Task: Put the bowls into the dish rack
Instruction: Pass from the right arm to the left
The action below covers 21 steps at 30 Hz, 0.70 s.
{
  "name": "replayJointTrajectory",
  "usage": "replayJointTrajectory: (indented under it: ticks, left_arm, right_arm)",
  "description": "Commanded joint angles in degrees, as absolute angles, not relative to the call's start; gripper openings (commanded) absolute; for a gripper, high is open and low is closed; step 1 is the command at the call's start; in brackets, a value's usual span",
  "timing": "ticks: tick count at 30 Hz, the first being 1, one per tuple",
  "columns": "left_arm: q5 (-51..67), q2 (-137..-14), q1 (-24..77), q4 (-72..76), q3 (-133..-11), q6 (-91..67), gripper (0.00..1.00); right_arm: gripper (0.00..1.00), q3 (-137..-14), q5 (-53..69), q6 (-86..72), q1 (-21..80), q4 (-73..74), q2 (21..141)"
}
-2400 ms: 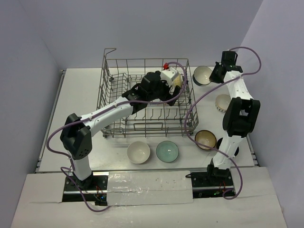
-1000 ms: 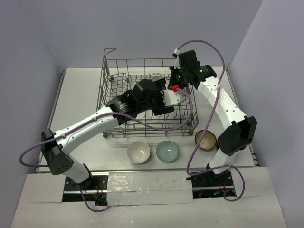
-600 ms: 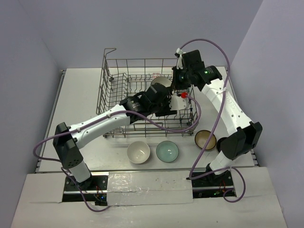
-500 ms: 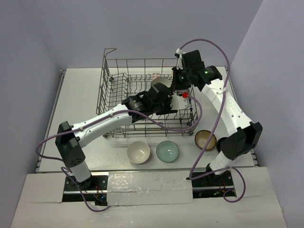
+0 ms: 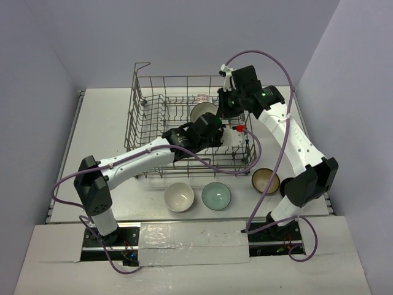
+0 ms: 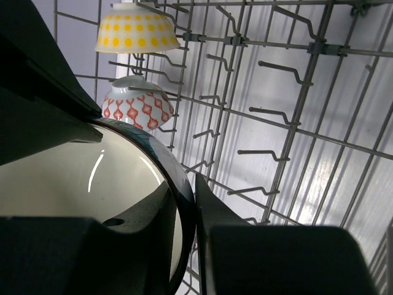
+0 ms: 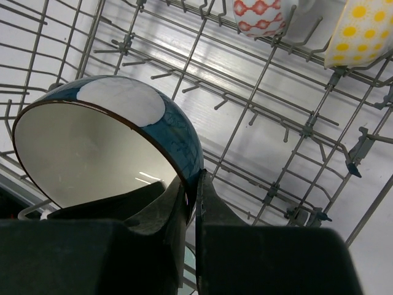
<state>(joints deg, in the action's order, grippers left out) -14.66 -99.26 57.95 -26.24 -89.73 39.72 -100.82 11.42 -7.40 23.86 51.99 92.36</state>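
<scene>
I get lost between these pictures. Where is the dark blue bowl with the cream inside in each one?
Top external: dark blue round ceramic bowl, just above centre, over the grey wire dish rack.
Left wrist: lower left.
Right wrist: left half.
Shared landmark: small red-patterned ceramic bowl behind it.

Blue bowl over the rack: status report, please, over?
Right gripper shut on blue bowl rim. Left gripper pinching same rim. Bowl tilted over dish rack tines. Yellow-dotted bowl, red-patterned bowl racked beyond, clear.
</scene>
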Motion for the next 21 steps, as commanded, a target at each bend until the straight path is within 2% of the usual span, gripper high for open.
replayJointTrajectory:
  ticks: [1, 6, 12, 16, 17, 20, 21]
  left_arm:
    - [-20.8, -96.8, 57.6, -19.8, -88.0, 38.8, 0.00]
    - [-24.6, -98.1, 57.6, -19.0, -88.1, 38.6, 0.00]
    - [-21.2, -98.3, 57.2, -20.4, -89.3, 36.7, 0.00]
    - [-18.4, -99.0, 56.5, -23.1, -91.2, 35.9, 0.00]
    - [-18.0, -99.0, 56.4, -23.3, -91.3, 35.8, 0.00]
    - [-16.0, -99.0, 56.1, -23.5, -91.2, 35.2, 0.00]
    - [-15.6, -98.9, 56.0, -23.4, -91.2, 35.0, 0.00]
  right_arm:
    - [0.00, -102.1, 14.1, -11.9, 22.5, 49.3, 90.0]
    - [0.00, -102.0, 12.6, -11.1, 22.7, 50.0, 91.3]
    - [0.01, -101.5, 12.7, -10.5, 22.9, 50.8, 92.5]
    - [0.13, -100.2, 13.0, -10.5, 22.9, 50.6, 92.5]
    - [0.24, -99.8, 13.1, -10.5, 22.9, 50.5, 92.5]
    - [0.39, -98.6, 13.5, -10.7, 22.9, 50.1, 92.6]
    - [0.40, -98.4, 14.0, -10.6, 22.9, 49.9, 92.7]
